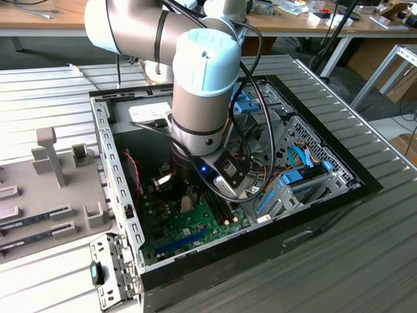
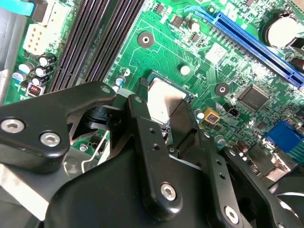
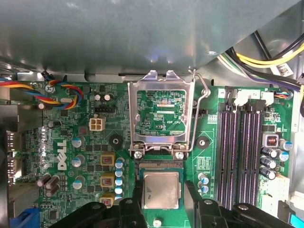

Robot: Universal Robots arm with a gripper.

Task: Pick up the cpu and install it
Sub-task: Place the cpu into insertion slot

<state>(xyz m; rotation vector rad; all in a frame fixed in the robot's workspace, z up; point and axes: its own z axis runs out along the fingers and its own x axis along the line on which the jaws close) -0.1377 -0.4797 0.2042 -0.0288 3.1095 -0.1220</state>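
The cpu [image 3: 162, 190], a flat square chip with a silvery lid and a thin green rim, sits between my gripper's [image 3: 162, 192] two black fingers [image 3: 137, 197] over the socket on the green motherboard [image 3: 71, 142]. The fingers press on its two opposite edges, so the gripper is shut on it. A strip of the socket's gold contacts [image 3: 159, 165] shows just beyond the chip's edge. In the second wrist view the cpu lid [image 2: 164, 95] shines between the fingertips [image 2: 142, 114]. In the exterior view the arm [image 1: 202, 98] reaches down into the open computer case [image 1: 104, 163].
The socket's metal load plate [image 3: 160, 111] and its wire lever [image 3: 202, 109] stand flipped open beside the cpu. Dark memory slots [image 3: 240, 147], capacitors [image 3: 118, 180] and coloured cables [image 3: 61, 92] lie close by. A grey fixture tray [image 1: 58, 189] sits outside the case at the exterior view's left.
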